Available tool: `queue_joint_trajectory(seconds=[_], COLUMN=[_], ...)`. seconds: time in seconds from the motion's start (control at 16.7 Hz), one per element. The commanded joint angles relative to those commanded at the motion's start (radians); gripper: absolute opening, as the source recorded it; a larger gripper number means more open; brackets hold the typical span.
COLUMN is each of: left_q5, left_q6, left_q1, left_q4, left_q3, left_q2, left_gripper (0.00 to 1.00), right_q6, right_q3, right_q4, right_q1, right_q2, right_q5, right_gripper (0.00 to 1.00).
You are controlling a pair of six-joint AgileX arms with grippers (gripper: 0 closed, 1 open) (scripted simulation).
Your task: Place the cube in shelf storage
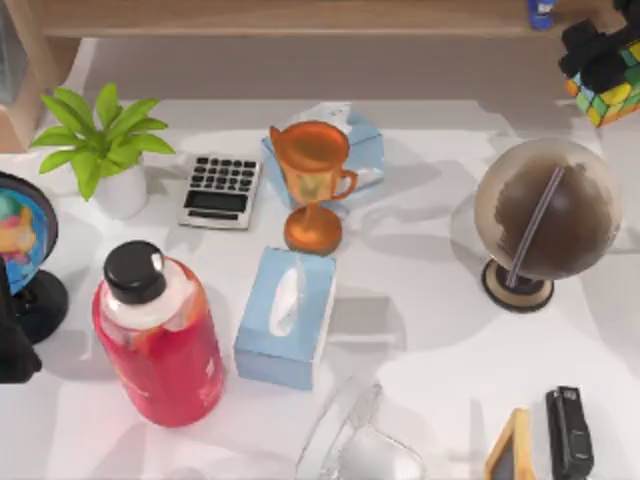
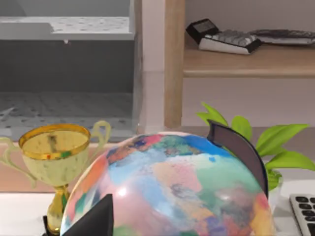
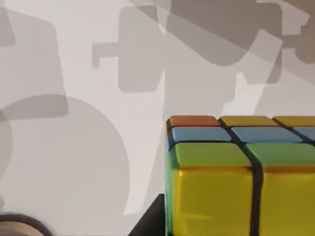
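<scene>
Jaws first: the left gripper [image 1: 18, 350] sits parked at the table's left edge next to the colourful globe [image 1: 22, 232], and I honestly can't tell whether its fingers are spread or together. Over at the far right, the right gripper [image 1: 600, 55] looks clamped onto the cube [image 1: 612, 95], holding it up in the air near the back right corner, just below the shelf storage [image 1: 300, 18].

Going left to right across the desk: potted plant [image 1: 100, 150], red bottle [image 1: 160, 340], calculator [image 1: 220, 190], orange trophy cup [image 1: 312, 180] with a blue tissue box [image 1: 288, 315] in front of it, then the brown globe [image 1: 545, 210] right under the carried cube.

What worries me from here, just my read: the cube seems gripped near one edge, so a quick swing could twist it in the fingers or let it slip onto the brown globe. The shelf board edge is close too, so coming in low could knock the cube against the wood. There's also a small blue thing [image 1: 541, 12] already on the shelf that could get bumped.
</scene>
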Motion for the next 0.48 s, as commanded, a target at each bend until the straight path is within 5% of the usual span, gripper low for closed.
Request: queue_joint_trajectory(seconds=[0.48], left_q5=[0.000], left_q6=[0.000], left_q1=[0.000], left_q4=[0.000], left_q3=[0.000], left_q2=[0.000], left_gripper=[1.00], right_q6=[0.134], right_q3=[-0.258], right_q4=[0.783], right_q1=[0.523], right_q2=[-0.022], right_q5=[0.153], right_gripper=[0.00])
